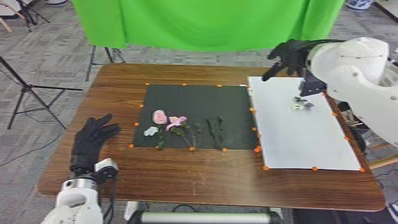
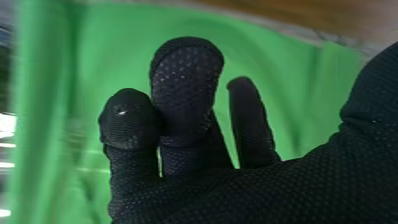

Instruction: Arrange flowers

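Looked to be partway through the arranging, moving between one pick and the next. Saw the right hand (image 1: 288, 53) raised beyond and to the right of the dark mat (image 1: 184, 97), with fingers apart, loosely bent and clamped on nothing. Saw the left hand (image 1: 91, 141) left of the mat, with fingers slightly spread, partly curled and holding nothing.

Found most of the flowers on the mat's nearer half: a rounded pink bloom (image 1: 160, 117), a pink open-petalled flower (image 1: 177, 121) just beside, a white flower (image 1: 151, 131) toward the mat's left edge, and leafy green stems (image 1: 220, 131) farther right. Found small pale blooms (image 1: 303, 105) to the right of the mat, on the white sheet (image 1: 306, 145).

Judged likeliest next to be a pick of those pale blooms for a place on the mat; could not rule out a carry from mat to sheet. Called, on the first reading, for lowering the right hand, closing gently on a stem rather than on petals, then lifting clear and laying down beside the mat's other flowers without dragging any askew.
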Tool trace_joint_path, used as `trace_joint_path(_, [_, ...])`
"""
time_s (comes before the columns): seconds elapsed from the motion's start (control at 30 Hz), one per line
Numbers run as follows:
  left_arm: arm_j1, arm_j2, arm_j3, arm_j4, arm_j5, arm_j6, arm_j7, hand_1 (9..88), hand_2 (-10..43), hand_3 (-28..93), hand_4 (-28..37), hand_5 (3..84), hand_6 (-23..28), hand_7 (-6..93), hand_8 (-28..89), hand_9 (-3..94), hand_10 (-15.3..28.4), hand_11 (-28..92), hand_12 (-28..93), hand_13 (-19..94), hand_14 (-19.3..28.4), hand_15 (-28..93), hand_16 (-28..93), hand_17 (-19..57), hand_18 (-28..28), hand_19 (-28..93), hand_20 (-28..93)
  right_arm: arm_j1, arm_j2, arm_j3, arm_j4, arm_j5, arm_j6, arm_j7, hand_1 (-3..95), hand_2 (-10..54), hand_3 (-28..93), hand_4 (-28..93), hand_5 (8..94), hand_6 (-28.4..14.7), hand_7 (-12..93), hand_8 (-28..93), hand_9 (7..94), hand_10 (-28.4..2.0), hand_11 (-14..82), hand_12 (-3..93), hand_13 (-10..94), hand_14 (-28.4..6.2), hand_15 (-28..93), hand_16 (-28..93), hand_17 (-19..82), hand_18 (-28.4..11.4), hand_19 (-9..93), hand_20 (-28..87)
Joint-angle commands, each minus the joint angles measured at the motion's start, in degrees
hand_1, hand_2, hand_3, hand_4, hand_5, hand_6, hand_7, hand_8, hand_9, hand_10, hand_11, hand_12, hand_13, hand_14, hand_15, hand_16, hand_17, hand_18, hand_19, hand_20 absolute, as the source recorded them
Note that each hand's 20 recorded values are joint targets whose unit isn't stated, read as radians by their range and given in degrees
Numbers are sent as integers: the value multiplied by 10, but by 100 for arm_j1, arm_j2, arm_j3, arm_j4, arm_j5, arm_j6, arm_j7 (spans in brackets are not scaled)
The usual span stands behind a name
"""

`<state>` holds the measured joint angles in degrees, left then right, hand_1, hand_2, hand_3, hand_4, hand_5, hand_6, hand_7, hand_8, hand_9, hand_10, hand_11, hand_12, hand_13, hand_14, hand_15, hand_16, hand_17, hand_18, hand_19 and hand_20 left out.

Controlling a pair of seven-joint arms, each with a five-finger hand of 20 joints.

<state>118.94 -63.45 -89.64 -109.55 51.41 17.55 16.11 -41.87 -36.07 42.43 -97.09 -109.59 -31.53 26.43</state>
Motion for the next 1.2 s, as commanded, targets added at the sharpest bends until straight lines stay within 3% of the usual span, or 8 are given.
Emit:
trace_joint_path(0.03, [61,-28,-1,-30,31,-39,-109,178,117,655,-283,526,36,129,-82,555,155,207,86,454,178,261,-62,93,108,102,151,-1195,372,67,72,-262,558,301,209,-95,666,-272,435,20,92,-78,536,-156,69,135,838,-59,614,240,563,-169,932,481])
trace_joint_path(0.43, [37,-4,20,-31,34,-66,-115,181,119,652,-283,525,36,130,-82,555,155,207,86,455,178,261,-63,93,108,102,151,-1741,359,192,152,-375,1031,381,304,-95,685,-258,518,25,142,-103,616,-127,85,139,865,-44,620,249,589,-160,932,514])
trace_joint_path(0.87, [25,-17,29,-23,22,-57,-52,181,120,652,-283,525,37,129,-82,555,155,208,86,456,178,263,-63,94,108,103,150,-1678,455,260,51,-326,1395,274,323,-95,693,-243,529,28,157,-110,633,-124,91,147,872,-38,622,251,596,-157,932,524])
trace_joint_path(1.2, [-25,53,71,7,40,-118,-124,182,121,651,-283,526,37,128,-82,554,155,208,86,456,179,264,-63,94,107,102,151,-1668,495,237,37,-344,1367,317,330,-95,690,-237,536,33,160,-111,637,-123,93,148,875,-36,623,253,599,-156,932,529])
